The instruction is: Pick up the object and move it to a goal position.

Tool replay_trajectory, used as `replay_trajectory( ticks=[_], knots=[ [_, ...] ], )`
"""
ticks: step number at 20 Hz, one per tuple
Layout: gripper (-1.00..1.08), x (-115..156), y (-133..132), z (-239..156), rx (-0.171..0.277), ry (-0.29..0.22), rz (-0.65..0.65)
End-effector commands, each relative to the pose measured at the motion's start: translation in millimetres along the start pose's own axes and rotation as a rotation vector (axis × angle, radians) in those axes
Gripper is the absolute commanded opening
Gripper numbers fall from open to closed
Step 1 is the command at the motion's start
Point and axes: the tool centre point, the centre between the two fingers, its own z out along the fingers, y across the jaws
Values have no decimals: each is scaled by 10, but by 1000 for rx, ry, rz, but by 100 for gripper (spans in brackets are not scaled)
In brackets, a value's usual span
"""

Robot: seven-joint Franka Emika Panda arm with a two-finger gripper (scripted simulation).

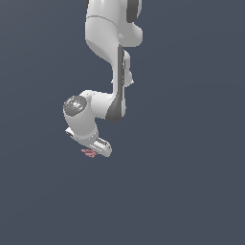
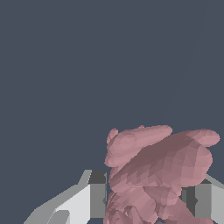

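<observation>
Clearly seen in the exterior view: a white Franka arm (image 1: 112, 62) reaching down from the top of the frame against a flat dark blue-grey backdrop (image 1: 191, 167), bent at a joint with a dark round cap (image 1: 74, 105), wrist canted toward the exterior view's left. Ending in a white gripper (image 1: 95, 149), tilted rather than plumb. Just beneath and against its tip, a tiny pinkish-red object (image 1: 88, 153), lumpy, with thin bits poking out toward the exterior view's left, far smaller than the hand above it. Closer up in the wrist view: same object (image 2: 162, 175) filling the gap between the two fingers (image 2: 97, 199), one grey-and-white finger pressed against each flank, dark pads meeting the pink surface. Rounded lobes bulging past the fingertips, one lobe stretching off to the side. Gripper (image 2: 148, 201) thus partly closed, jaws stopped by the lump between them, clamped on it rather than shut to the end. Nothing but plain backdrop around the piece in either view; impossible to tell whether resting on a surface or lifted off it.
</observation>
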Motion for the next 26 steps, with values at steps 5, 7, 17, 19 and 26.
replay_trajectory(
  ticks=[5,7,17,19,26],
  knots=[
    [-100,-230,27,-385,1,0,0],
    [-100,-322,37,-536,1,0,0],
    [-100,-788,95,-1329,2,0,0],
    [-100,-880,106,-1491,1,0,1],
    [-100,-1134,136,-1957,0,0,1]
  ],
)
